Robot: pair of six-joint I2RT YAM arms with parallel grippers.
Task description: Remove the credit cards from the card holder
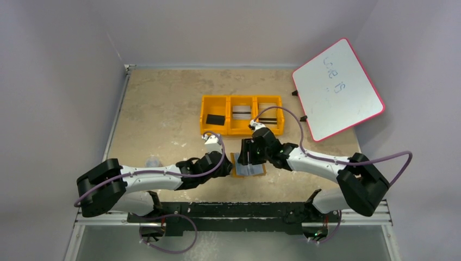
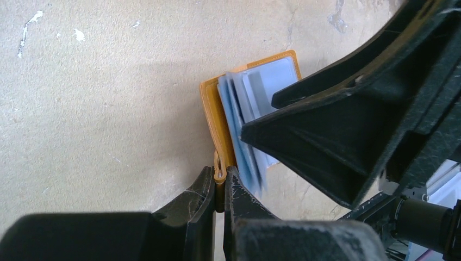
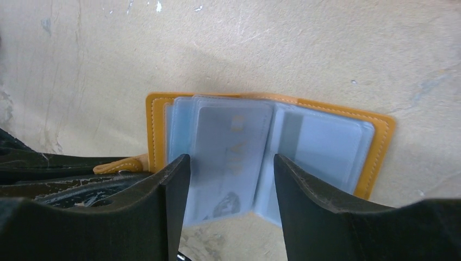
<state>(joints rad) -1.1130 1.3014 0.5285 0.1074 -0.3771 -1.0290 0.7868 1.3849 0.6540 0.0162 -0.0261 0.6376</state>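
Observation:
The tan card holder (image 1: pixel 249 169) lies open on the table between both arms, its pale blue-grey pockets (image 3: pixel 321 141) fanned upward. My left gripper (image 2: pixel 220 175) is shut on the holder's small tan strap (image 2: pixel 218 163) at its left edge. My right gripper (image 3: pixel 231 159) hangs open over the holder, one finger on each side of a raised pocket leaf. A pale credit card (image 3: pixel 231 147) shows through that leaf. In the left wrist view the right gripper's fingers (image 2: pixel 353 119) cover the holder's (image 2: pixel 211 109) right half. More credit cards (image 1: pixel 242 111) lie in the tray.
An orange three-compartment tray (image 1: pixel 242 98) stands just behind the holder. A black block (image 1: pixel 215 119) sits in its left bay, and striped cards lie in the middle and right (image 1: pixel 266 109) bays. A pink-rimmed whiteboard (image 1: pixel 337 89) leans at the back right.

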